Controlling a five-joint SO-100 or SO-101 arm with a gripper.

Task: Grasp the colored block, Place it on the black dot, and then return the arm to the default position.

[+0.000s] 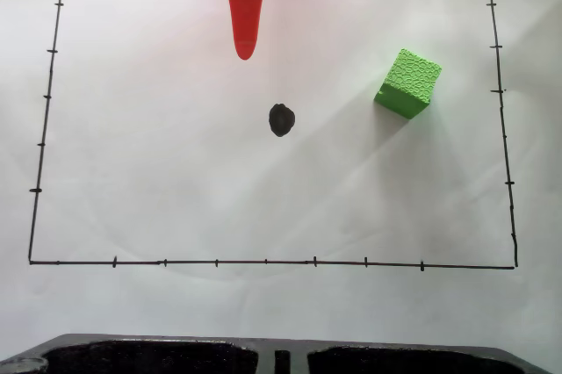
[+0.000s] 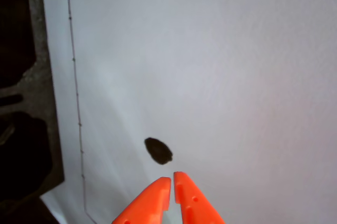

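Observation:
A bright green textured cube, the colored block [image 1: 409,82], rests on the white paper at the right, inside the drawn border. The black dot [image 1: 281,119] lies bare near the paper's middle, left of the block. The orange arm comes in at the top edge of the fixed view, its gripper [image 1: 246,51] a pointed tip above the dot and well left of the block. In the wrist view the gripper [image 2: 172,180] has its two orange fingertips nearly touching, shut with nothing between them, just short of the black dot [image 2: 158,150].
A thin black border with tick marks [image 1: 263,262] frames the white paper. A dark grey tray-like block [image 1: 263,355] lies along the bottom edge in the fixed view and shows at the left as a dark tray [image 2: 26,92] in the wrist view.

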